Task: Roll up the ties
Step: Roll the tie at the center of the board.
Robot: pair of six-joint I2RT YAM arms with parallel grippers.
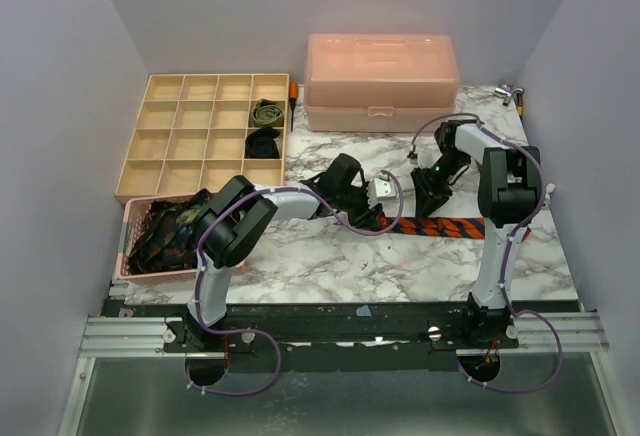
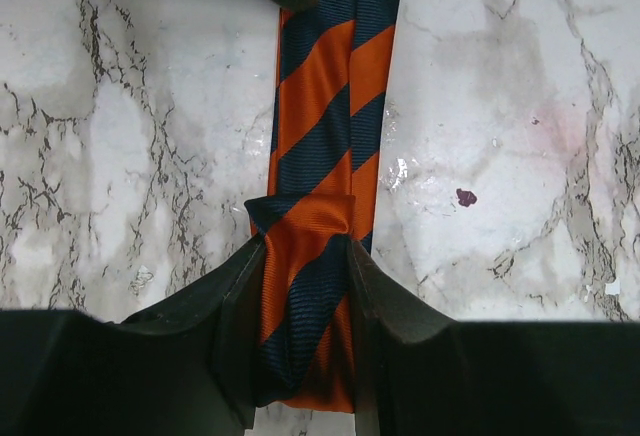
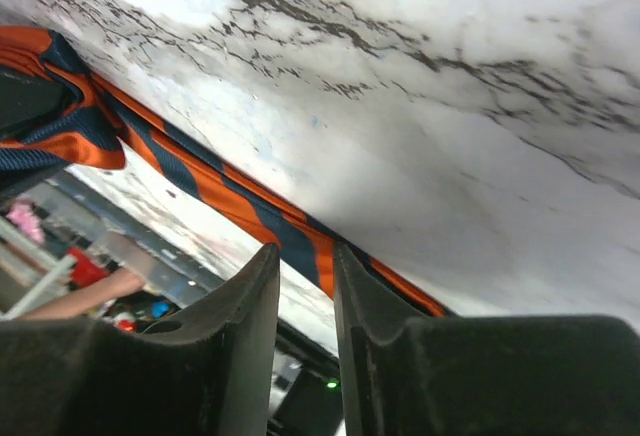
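Observation:
An orange-and-navy striped tie [image 1: 445, 226] lies flat across the marble table [image 1: 330, 256]. My left gripper [image 1: 372, 218] is shut on its folded left end, and in the left wrist view the fold fills the gap between the fingers [image 2: 385, 301] while the tie [image 2: 320, 106] runs away from them. My right gripper [image 1: 432, 206] reaches down onto the tie further right. In the right wrist view its jaws [image 3: 304, 254] stand slightly apart at the tie's [image 3: 230, 206] edge, with nothing between them.
A wooden compartment tray [image 1: 165, 146] at the back left holds a rolled olive tie [image 1: 266, 113] and a rolled black one [image 1: 262, 143]. A pink basket [image 1: 135, 256] of dark ties sits at the left edge. A pink lidded box [image 1: 380, 81] stands at the back.

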